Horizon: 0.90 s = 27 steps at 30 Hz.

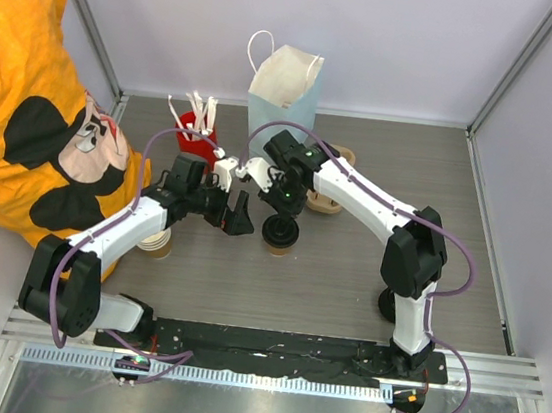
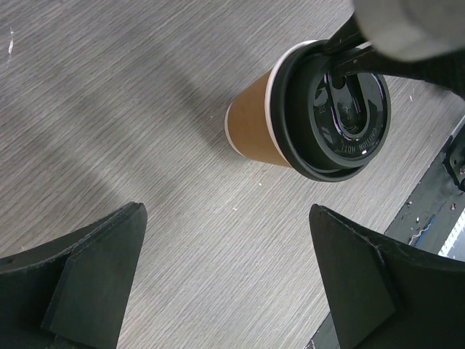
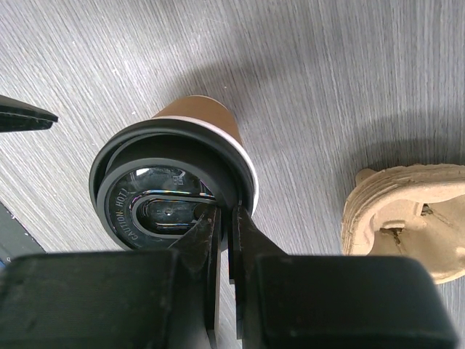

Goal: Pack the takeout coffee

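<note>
In the top view, the takeout coffee (image 1: 280,235) is sitting near the middle of the table (image 1: 368,278), and the pale blue paper bag (image 1: 282,91) is standing open-mouthed on the far side of it. The right gripper (image 1: 283,212) is reaching down onto the black lid from above. The left gripper (image 1: 239,217) is waiting just to the left of the cup. The step in hand looks like setting the lid on the cup. This view is not showing whether the base is off the table.

In the left wrist view, the left gripper (image 2: 225,273) is standing wide open and holding nothing, with the tan cup wall lying ahead of its two fingers. The lid (image 2: 338,116) is not looking fully seated all round.

In the right wrist view, the right gripper (image 3: 227,233) is pinching the near edge of the lid's rim, its jaws almost together on that thin lip. A cardboard cup carrier (image 3: 407,211) is lying to the right, apart from the cup.

A rim pinch would probably be a weak hold for lifting the cup, since the lid could pop off or the cup could swing. The later lift is best made slow and vertical, with the cup staying upright. It needs to rise above the bag's mouth before crossing to the far side. The open left gripper could be steadying the cup's wall or the bag.
</note>
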Available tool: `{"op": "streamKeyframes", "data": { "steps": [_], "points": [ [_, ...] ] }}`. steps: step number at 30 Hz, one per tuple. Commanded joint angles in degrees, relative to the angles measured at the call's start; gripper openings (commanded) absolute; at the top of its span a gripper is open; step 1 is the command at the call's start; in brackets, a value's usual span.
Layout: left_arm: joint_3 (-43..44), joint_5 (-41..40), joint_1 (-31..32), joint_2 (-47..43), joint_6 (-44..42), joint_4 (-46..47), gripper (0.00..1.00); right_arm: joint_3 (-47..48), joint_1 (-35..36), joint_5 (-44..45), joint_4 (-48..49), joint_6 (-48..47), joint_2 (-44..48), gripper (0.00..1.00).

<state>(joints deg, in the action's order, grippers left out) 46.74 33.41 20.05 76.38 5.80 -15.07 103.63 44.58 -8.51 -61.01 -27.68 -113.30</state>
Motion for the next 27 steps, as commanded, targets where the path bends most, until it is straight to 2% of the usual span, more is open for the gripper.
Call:
{"op": "streamKeyframes", "data": {
  "steps": [1,17,27],
  "points": [
    [0.19,1.31,0.25,-0.44,-1.32,3.38,0.99,1.66,0.95,1.83,0.19,0.35,-0.87,0.02],
    [0.11,1.48,0.25,-0.44,-1.41,3.12,1.00,2.27,1.39,2.27,0.11,-0.18,-0.79,0.32],
    [0.19,1.49,0.25,-0.27,-1.32,3.12,1.00,3.42,1.39,2.89,-0.16,-0.62,0.18,0.35]
  ]
}}
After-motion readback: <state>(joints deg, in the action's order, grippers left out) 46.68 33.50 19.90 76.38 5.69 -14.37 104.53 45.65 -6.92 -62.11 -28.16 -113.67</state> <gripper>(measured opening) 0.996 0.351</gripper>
